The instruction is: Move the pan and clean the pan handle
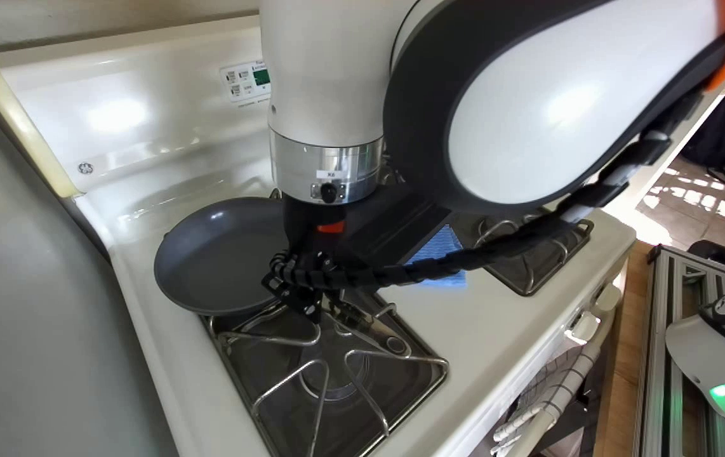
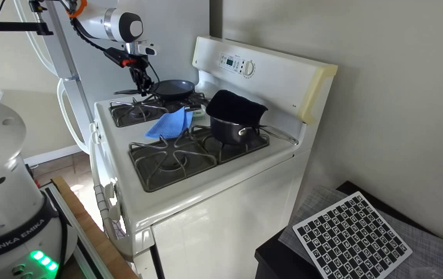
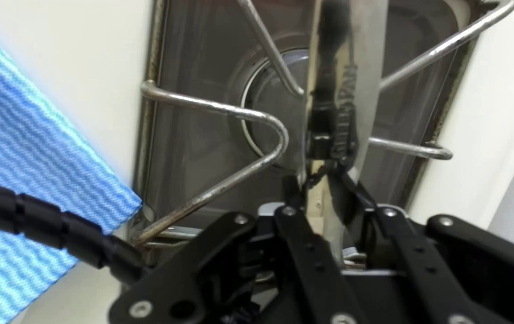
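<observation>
1. Gripping the pan handle [image 3: 365, 58], jaws closed on it from both sides; moving the pan [image 1: 216, 260], behind the front burner [image 1: 331, 381], looks the step in hand.
2. Next: a steady, level shift, then likely the blue cloth [image 3: 36, 157] for wiping.
3. Arm [image 1: 324, 82] hides where handle meets pan; whether it's lifted, can't tell.

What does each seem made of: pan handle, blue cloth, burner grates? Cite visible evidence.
Pan handle: probably polished steel or similar metal; it mirrors dark shapes. Blue cloth: matte textile with wavy ribbing; fibre unclear. Burner grates: likely metal rod, glinting, dulled by brownish patches.
</observation>
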Robot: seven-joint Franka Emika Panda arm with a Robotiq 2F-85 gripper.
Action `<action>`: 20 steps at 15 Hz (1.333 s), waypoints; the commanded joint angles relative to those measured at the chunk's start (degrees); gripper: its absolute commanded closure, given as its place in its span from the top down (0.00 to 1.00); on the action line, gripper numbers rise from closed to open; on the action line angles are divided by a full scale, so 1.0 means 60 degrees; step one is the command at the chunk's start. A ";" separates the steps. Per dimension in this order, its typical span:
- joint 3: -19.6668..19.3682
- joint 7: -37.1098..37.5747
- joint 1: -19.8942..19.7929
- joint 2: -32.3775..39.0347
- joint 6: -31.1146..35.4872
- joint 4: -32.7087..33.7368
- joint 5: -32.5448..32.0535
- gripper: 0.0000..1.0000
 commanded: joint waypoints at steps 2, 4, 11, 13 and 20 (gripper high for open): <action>0.0072 0.0262 -0.0077 -0.0806 -0.0275 -0.0642 0.0668 0.05; 0.0100 0.0303 -0.0065 -0.0896 -0.0269 -0.0794 0.0779 0.05; 0.0200 0.0219 -0.0136 -0.1186 -0.0310 -0.1223 0.1487 0.05; 0.0299 0.0136 -0.0102 -0.1237 -0.0359 -0.1290 0.1782 0.05; 0.0543 0.0142 -0.0064 -0.1049 -0.0176 -0.1244 0.2073 0.21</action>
